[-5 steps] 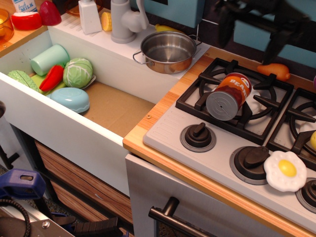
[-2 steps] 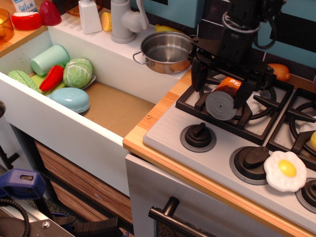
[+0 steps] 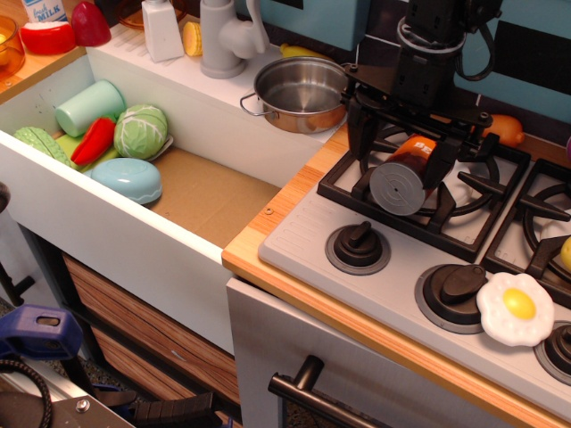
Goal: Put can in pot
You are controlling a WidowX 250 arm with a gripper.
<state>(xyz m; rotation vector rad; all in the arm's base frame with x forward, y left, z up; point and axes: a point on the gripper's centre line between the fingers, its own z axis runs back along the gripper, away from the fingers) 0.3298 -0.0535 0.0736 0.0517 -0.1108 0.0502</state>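
Note:
The can lies on its side on the black grate of the left burner, grey end towards the camera, orange-red label partly hidden by the arm. My gripper hangs straight over it, open, with one finger left of the can and the other right of it. The jaws straddle the can; I cannot see them pressing on it. The shiny steel pot stands empty on the white ledge just left of the stove, behind and left of the gripper.
The sink at left holds a mint-green cup, a cabbage, a red pepper and a pale blue bowl. A grey faucet stands left of the pot. A fried egg lies by the stove knobs.
The arm has come in from the upper right and down over the can, so the fingers now straddle it. The can has barely moved.

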